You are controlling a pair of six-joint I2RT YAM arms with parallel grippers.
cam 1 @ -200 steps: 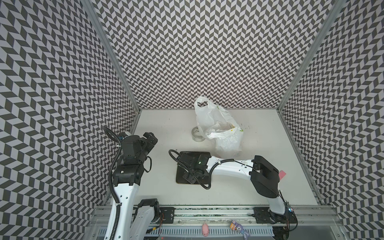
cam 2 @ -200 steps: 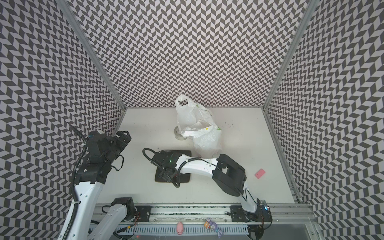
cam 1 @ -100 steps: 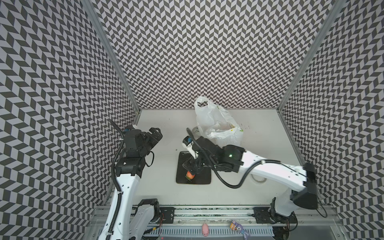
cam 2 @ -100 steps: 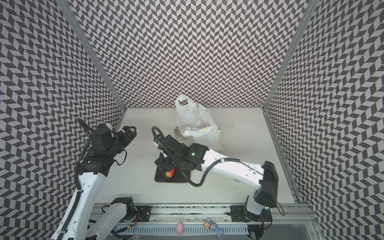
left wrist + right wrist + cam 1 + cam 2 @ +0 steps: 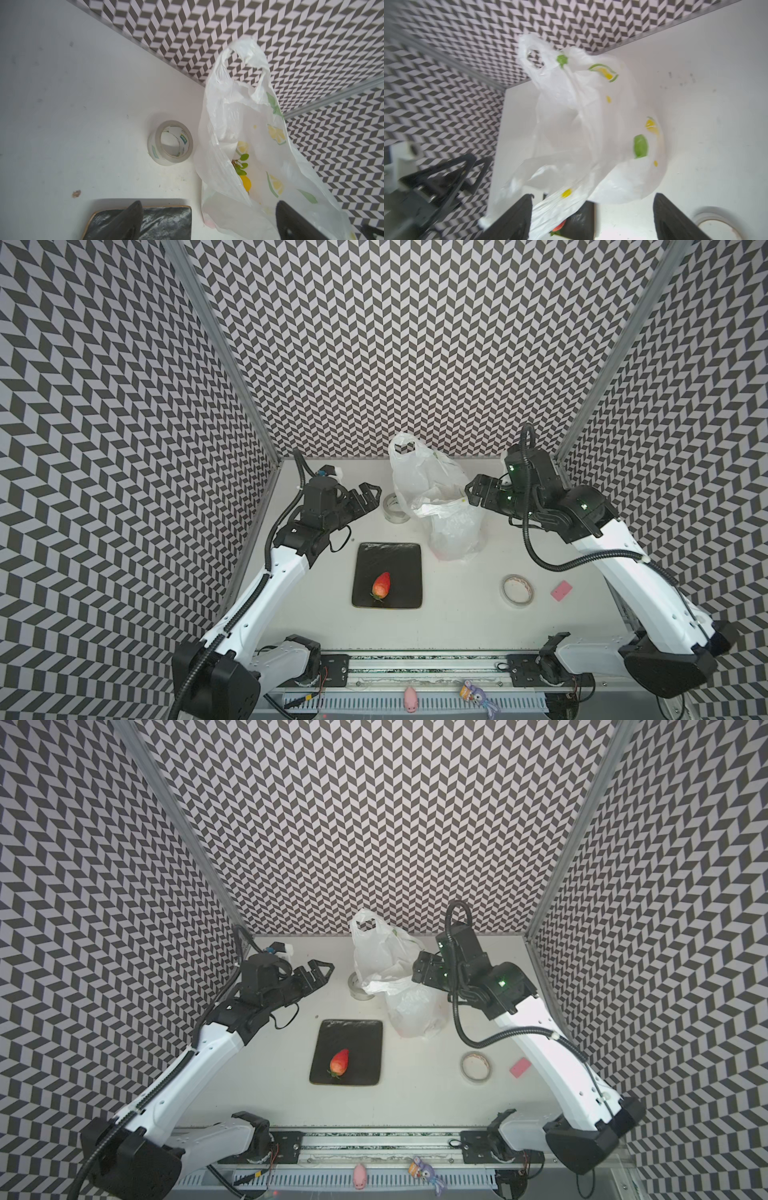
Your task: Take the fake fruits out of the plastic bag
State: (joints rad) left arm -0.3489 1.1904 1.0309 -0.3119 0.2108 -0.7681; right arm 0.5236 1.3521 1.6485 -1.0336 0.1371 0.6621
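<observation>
Plastic bag (image 5: 417, 479) beside tape roll (image 5: 392, 509), near tray (image 5: 388, 562)

Strawberry (image 5: 381, 584) on tray (image 5: 388, 558); bag (image 5: 455, 526) behind-right of tray; tape roll (image 5: 392, 515) left of bag.
</observation>
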